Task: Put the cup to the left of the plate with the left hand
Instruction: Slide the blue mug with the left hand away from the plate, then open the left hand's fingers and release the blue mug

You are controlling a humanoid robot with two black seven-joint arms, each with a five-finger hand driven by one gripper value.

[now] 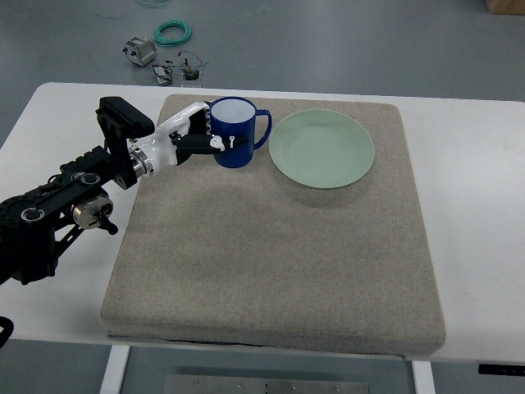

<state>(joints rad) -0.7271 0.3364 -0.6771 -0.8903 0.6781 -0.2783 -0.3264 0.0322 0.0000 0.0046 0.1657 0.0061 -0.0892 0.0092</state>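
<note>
A blue cup [236, 136] with a white inside is held upright just above the grey mat [271, 246], its handle pointing right toward the plate. The pale green plate [321, 148] lies just right of the cup, a small gap between them. My left hand [203, 131] reaches in from the left edge, its white and black fingers wrapped around the cup's left side. The right arm does not show.
The mat covers most of a white table [467, 164]. Beyond the table's far edge, on the floor, lie a green cable coil [173, 33] and small electronic parts [164, 61]. Open mat stretches in front of the cup and plate.
</note>
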